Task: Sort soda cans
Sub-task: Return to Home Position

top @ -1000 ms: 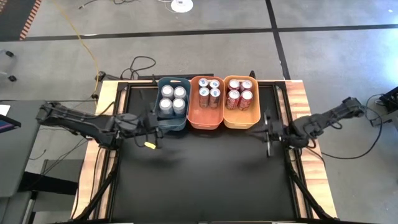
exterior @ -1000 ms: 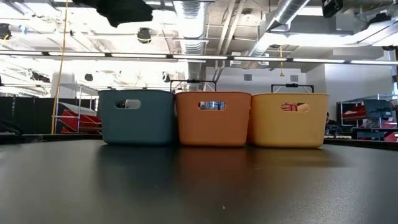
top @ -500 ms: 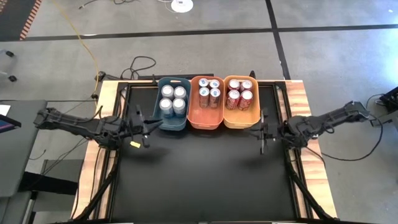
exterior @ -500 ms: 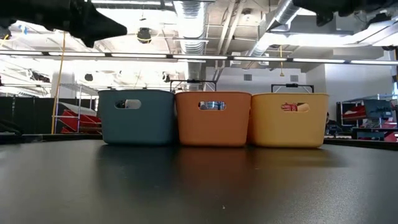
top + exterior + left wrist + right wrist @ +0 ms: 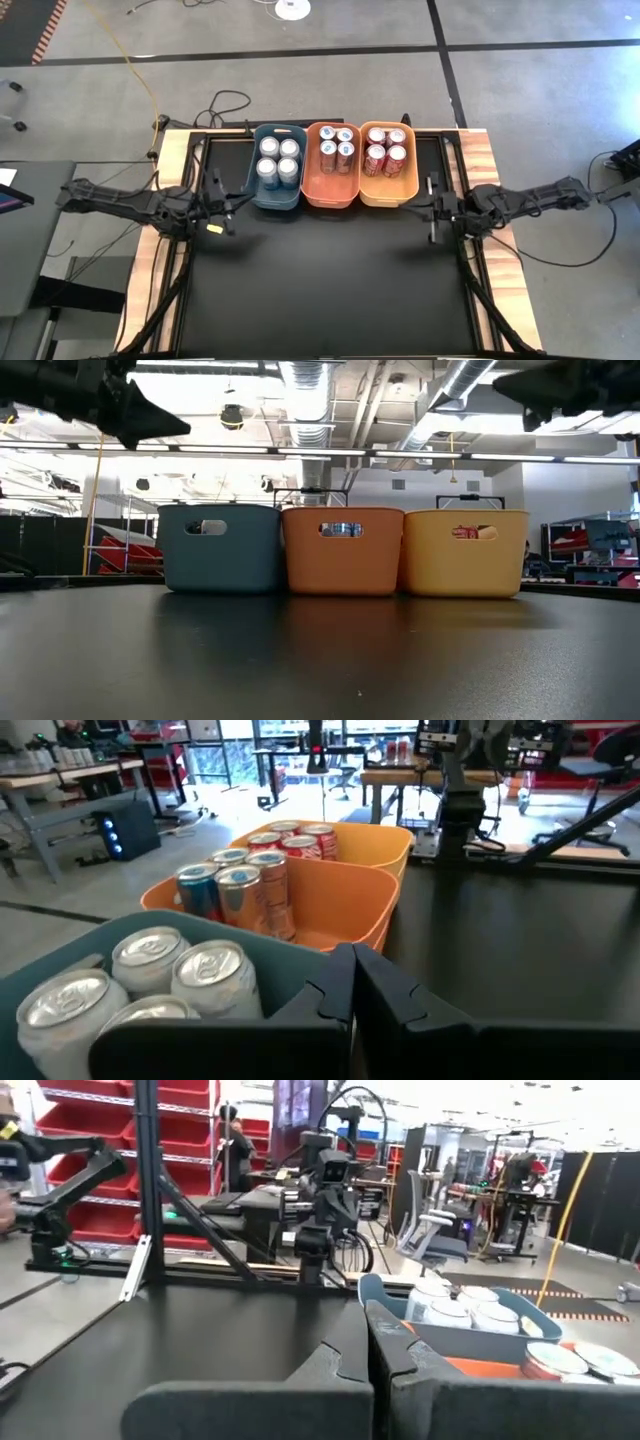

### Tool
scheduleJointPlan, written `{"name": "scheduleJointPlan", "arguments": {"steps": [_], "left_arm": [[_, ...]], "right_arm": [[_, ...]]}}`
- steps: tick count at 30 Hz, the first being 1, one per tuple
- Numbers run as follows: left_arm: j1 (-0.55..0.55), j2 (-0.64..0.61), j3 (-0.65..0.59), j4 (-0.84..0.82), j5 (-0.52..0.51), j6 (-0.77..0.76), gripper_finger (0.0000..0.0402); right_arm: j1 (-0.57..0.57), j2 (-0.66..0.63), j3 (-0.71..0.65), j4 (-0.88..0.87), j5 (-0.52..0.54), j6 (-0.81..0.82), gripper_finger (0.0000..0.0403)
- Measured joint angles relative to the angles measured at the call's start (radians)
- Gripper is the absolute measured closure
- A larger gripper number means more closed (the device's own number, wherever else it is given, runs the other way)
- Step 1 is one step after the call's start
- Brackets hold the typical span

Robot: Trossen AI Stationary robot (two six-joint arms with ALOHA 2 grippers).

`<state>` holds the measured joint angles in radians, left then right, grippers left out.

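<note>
**Left gripper [image 5: 228, 203] and right gripper [image 5: 432, 208] pinched closed on nothing, soda cans [image 5: 337, 150] sitting in three bins**

Left gripper is hanging above the black table [image 5: 320, 290] at its nine o'clock edge, fingers [image 5: 335, 995] pressing together, nothing between them. It is sitting near the blue bin [image 5: 277, 198], off that bin's eight o'clock corner, not touching. Over at three o'clock the right gripper is mirroring it, fingers [image 5: 350, 1355] closed too and carrying nothing, near the yellow bin [image 5: 387, 192] at its four o'clock. In the low view both arms are showing dark and high, above the bin rims.

Moving out to twelve o'clock, three bins are standing side by side in a row, walls touching or nearly so: blue, then the orange bin [image 5: 330, 190], then yellow. Four silver-topped cans [image 5: 278, 160] are standing upright in the blue one, four more in the orange, and four red cans [image 5: 386, 152] are filling the yellow. Beyond the table, workshop benches and red shelving [image 5: 190, 1140] are showing.
</note>
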<state>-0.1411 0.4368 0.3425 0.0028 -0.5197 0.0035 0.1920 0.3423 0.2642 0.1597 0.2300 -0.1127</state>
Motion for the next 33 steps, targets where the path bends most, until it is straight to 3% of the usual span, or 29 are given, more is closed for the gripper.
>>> {"name": "scheduleJointPlan", "arguments": {"steps": [13,16,20,27,33], "left_arm": [[0.020,-0.269,-0.124,-0.040,0.045,-0.041,0.0401],[0.020,-0.338,-0.138,-0.084,0.045,-0.036,0.0401],[0.020,-0.408,-0.139,-0.138,0.045,-0.038,0.0401],[0.020,-0.435,-0.161,-0.168,0.045,-0.062,0.0401],[0.020,-0.434,-0.178,-0.164,0.045,-0.076,0.0401]], "right_arm": [[-0.078,-0.009,-0.049,0.007,-0.030,0.068,0.0403],[-0.098,-0.011,-0.087,0.119,-0.125,0.072,0.0403],[-0.127,-0.010,-0.111,0.112,-0.140,0.114,0.0403],[-0.146,-0.009,-0.118,0.090,-0.141,0.114,0.0403],[-0.156,-0.016,-0.194,0.180,-0.151,0.114,0.0403]]}}
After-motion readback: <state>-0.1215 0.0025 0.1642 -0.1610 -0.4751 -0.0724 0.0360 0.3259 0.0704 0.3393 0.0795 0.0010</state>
